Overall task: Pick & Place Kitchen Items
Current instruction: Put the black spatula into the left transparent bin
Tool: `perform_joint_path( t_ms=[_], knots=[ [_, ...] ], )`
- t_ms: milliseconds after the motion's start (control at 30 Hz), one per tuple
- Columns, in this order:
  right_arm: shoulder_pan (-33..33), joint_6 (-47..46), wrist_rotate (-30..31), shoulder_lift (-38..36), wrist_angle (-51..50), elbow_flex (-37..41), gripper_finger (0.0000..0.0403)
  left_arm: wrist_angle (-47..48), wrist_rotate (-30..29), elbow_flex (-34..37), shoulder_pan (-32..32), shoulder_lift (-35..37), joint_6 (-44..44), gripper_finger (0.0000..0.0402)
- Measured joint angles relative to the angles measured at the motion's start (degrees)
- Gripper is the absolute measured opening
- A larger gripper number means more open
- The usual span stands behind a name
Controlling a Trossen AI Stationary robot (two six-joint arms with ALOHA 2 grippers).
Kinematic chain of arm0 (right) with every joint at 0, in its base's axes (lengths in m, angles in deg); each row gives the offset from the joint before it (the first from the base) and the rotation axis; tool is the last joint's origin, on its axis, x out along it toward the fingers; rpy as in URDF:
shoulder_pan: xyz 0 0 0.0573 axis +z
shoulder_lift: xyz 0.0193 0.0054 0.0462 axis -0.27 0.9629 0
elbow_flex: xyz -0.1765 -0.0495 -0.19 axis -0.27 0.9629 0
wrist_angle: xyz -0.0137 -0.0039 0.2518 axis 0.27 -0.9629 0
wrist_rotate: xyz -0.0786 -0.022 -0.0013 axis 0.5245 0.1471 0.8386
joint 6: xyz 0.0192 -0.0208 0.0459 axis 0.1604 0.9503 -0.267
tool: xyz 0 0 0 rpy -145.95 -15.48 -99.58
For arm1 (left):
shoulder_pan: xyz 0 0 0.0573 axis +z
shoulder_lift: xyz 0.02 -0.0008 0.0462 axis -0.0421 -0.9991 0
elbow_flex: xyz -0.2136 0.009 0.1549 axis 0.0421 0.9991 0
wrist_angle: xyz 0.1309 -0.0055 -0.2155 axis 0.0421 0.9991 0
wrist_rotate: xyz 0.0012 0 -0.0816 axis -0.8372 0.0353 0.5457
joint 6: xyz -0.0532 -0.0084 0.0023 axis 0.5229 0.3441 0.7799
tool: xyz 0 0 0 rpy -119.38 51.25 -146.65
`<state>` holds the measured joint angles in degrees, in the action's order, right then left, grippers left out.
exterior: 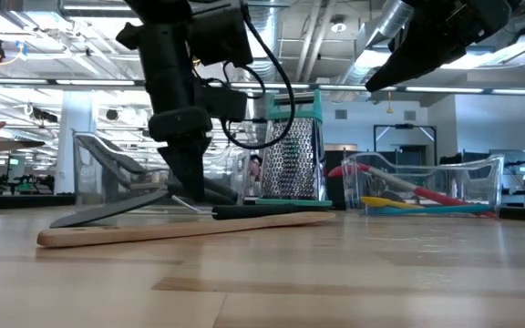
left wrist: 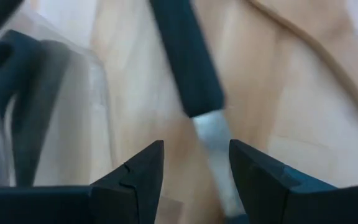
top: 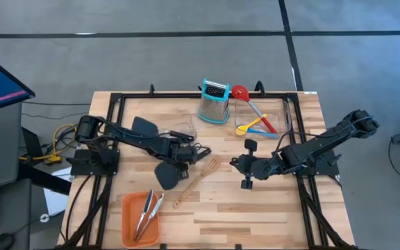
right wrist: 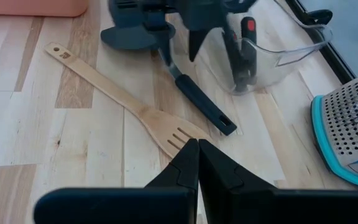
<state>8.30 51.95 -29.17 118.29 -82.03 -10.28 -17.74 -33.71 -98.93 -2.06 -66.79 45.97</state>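
Left gripper (left wrist: 194, 171) hangs spread right over the black spatula (top: 169, 171) near the table's centre — shank between its jaws, handle running away. Right gripper (top: 247, 169) — shut, empty, farther off.

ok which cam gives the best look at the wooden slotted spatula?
Right wrist view: nearly the whole wooden slotted spatula shows on the table, handle hole to slotted head, just a bit of the head's end hidden by the right gripper's fingertips. The high view shows it whole but small, beside the left gripper. The low view shows it edge-on only. The left wrist view shows just a pale strip that may be it.
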Motion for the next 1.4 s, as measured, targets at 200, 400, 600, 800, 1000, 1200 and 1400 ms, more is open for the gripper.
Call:
perform_joint_path(
  t_ms=[200,400,600,800,1000,1200,1400],
  knots=[
    [0.0,0.0,0.0,0.0,0.0,0.0,0.0001,0.1,-0.3,0.0,3.6,0.0,-1.9,0.0172],
    [0.0,0.0,0.0,0.0,0.0,0.0,0.0001,-0.2,-0.3,0.0,7.2,0.0,-2.9,0.0172],
    [0.0,0.0,0.0,0.0,0.0,0.0,0.0001,-1.0,-0.2,0.0,10.9,0.0,-4.2,0.0172],
    [0.0,0.0,0.0,0.0,0.0,0.0,0.0001,-2.1,-0.2,0.0,13.9,0.0,-5.9,0.0172],
    [0.0,0.0,0.0,0.0,0.0,0.0,0.0001,-3.8,-0.2,0.0,16.8,0.0,-8.3,0.0172],
    [0.0,0.0,0.0,0.0,0.0,0.0,0.0001,-3.6,-0.2,0.0,18.1,1.4,-8.4,0.0172],
    [0.0,0.0,0.0,0.0,-0.2,0.0,0.0001,-3.4,0.0,0.0,17.9,9.3,-8.3,0.0172]
  ],
)
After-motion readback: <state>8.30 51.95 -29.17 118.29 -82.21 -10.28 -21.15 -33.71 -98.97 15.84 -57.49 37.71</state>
